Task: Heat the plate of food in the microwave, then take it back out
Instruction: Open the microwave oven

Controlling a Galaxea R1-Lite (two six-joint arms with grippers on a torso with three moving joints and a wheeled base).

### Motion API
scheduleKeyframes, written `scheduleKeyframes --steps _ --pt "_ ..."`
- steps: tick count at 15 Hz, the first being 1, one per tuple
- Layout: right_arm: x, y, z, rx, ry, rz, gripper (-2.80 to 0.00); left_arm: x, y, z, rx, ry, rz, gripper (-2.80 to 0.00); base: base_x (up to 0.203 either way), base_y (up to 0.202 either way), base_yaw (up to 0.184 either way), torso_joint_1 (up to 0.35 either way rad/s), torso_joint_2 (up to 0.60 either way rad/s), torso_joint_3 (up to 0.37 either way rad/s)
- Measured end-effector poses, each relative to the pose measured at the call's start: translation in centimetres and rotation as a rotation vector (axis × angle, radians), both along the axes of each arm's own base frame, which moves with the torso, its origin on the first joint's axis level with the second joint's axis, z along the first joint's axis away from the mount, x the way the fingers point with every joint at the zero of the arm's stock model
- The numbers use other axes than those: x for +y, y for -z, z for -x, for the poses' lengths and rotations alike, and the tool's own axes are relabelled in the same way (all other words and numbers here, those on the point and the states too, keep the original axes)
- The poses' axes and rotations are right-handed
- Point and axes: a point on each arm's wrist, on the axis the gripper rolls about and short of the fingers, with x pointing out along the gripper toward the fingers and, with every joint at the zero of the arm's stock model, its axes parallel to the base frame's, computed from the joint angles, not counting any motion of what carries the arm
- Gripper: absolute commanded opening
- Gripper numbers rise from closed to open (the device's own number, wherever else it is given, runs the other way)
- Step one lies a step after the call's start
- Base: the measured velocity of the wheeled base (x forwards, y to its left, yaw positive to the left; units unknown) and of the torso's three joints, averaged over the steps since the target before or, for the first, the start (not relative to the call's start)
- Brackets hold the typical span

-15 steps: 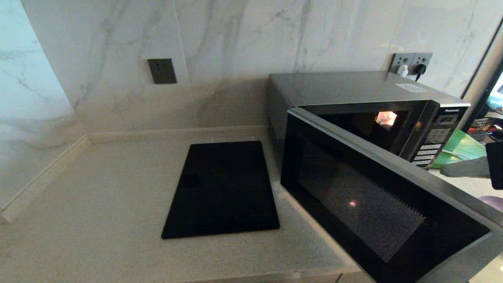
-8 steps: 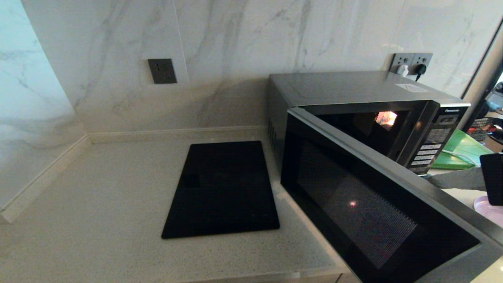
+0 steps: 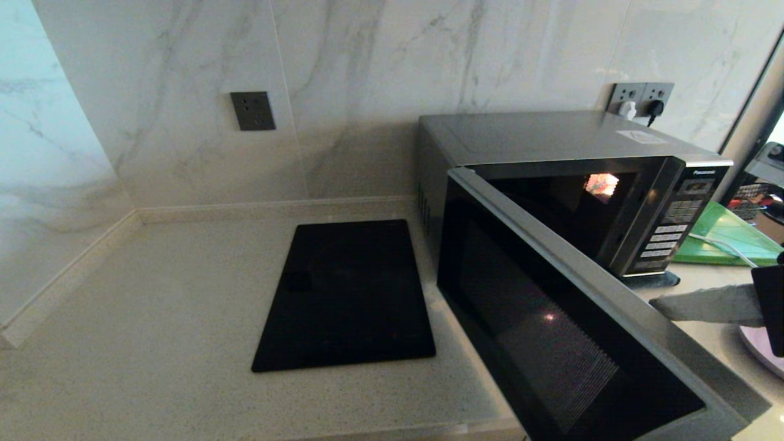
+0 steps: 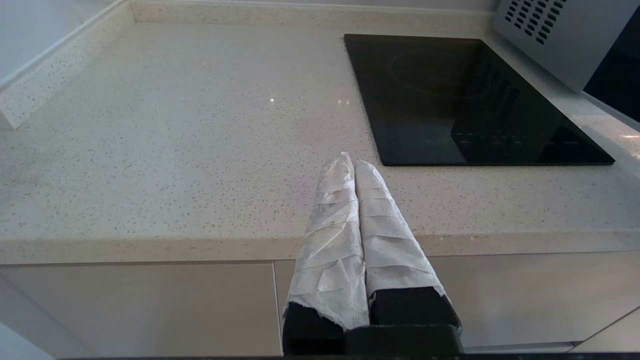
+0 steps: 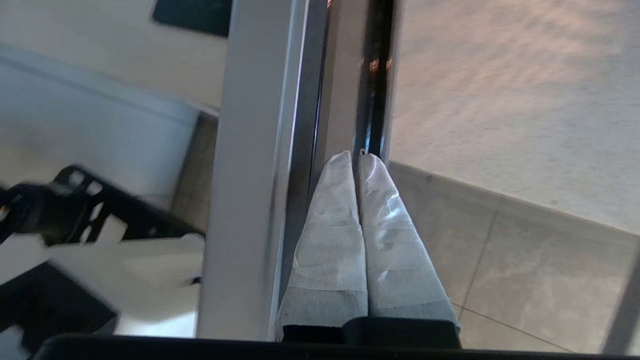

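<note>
The microwave [image 3: 551, 171] stood at the right of the tabletop [image 3: 153, 318], its black glass door [image 3: 551, 331] swung wide toward the camera and a light glowing inside; one plate of food [image 3: 762, 352] showed only as a lavender sliver at the far right edge, on the tabletop just behind the right gripper [image 3: 658, 302], fries not visible; one black cooktop [image 3: 349, 294] lay flat left of the oven, one green cutting board [image 3: 729, 236] beyond its button panel; marble wall behind, with a dark socket plate [image 3: 252, 110]. The right gripper reached in level from the right, its wrapped fingers [image 5: 345, 220] pressed together, holding nothing, tips against the door's edge; the left gripper [image 4: 350, 162] hung parked before the tabletop's front edge, fingers [image 4: 380, 225] likewise closed and empty.
</note>
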Motion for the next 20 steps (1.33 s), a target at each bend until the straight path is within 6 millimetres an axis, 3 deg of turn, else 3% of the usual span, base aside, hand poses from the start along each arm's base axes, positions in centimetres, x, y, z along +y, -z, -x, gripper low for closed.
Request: scheduleKeyframes --steps 6,9,16,20 --pt "0.0 0.7 -0.6 -0.001 0.033 0.003 -2.80 0.0 0.0 0.0 0.000 0.000 0.000 -2.80 0.000 0.000 0.000 0.000 0.00 0.000" --pt "-1.8 0.9 -1.7 -0.042 0.128 0.042 -2.80 0.0 0.0 0.0 0.000 0.000 0.000 -2.80 0.000 0.000 0.000 0.000 0.00 0.000" --pt "-10.8 -0.8 -3.8 -0.064 0.645 0.092 -2.80 0.0 0.0 0.0 0.000 -0.001 0.000 -2.80 0.000 0.000 0.000 0.000 0.00 0.000" --pt "-16.8 -0.8 -3.6 0.079 0.932 0.093 -2.80 0.0 0.0 0.0 0.000 -0.001 0.000 -2.80 0.000 0.000 0.000 0.000 0.00 0.000"
